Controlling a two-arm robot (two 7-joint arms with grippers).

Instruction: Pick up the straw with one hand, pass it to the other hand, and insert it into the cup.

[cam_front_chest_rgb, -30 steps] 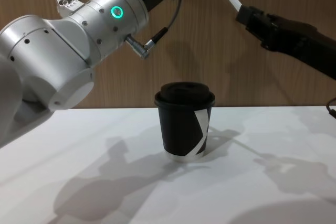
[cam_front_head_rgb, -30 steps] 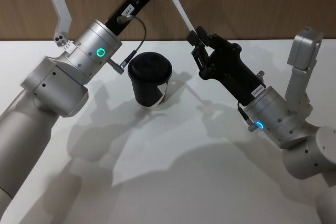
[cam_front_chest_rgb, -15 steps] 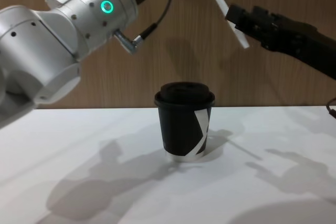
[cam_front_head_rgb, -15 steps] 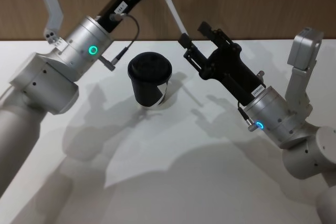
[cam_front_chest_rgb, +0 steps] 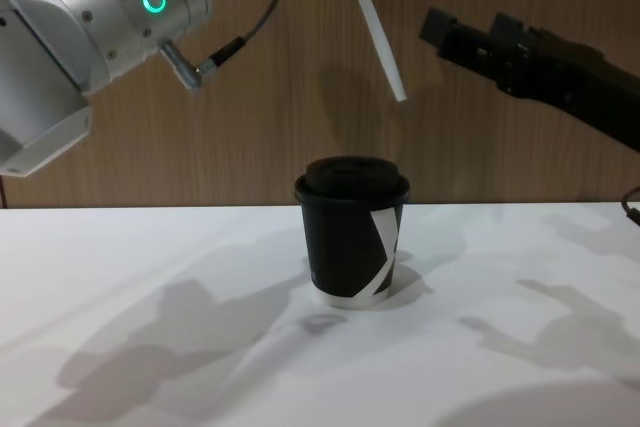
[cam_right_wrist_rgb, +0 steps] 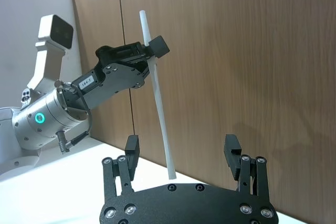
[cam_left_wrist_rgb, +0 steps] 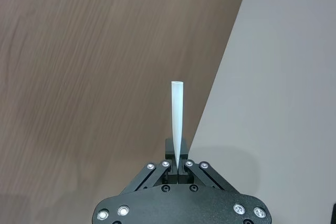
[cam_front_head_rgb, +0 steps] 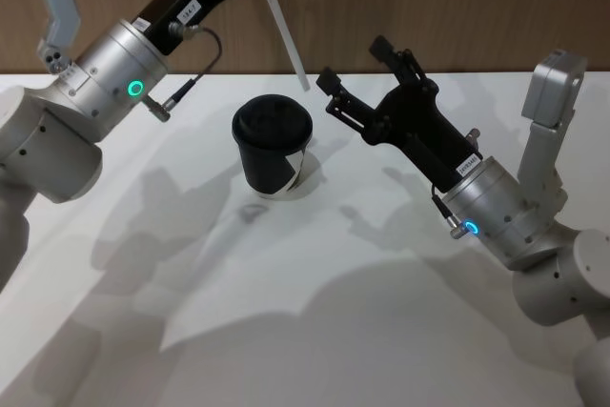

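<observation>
Black jaws of the left gripper [cam_left_wrist_rgb: 177, 167] were clamped on the straw's [cam_left_wrist_rgb: 177, 119] upper end, so it slanted down, free tip high above the cup [cam_front_chest_rgb: 352, 232] lid, likely being aimed for insertion. Right gripper [cam_front_head_rgb: 355, 64] hung near, jaws spread wide, empty. Cup stood upright on the tabletop [cam_front_chest_rgb: 150, 347].

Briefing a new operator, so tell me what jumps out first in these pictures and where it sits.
The straw catches the eye first: a white stick held high and slanted by the left tool. Its lower end is in the air, up and a little right of the black lidded cup that stands on the white table. Further right, the right tool hangs open near that lower end, touching nothing.
</observation>
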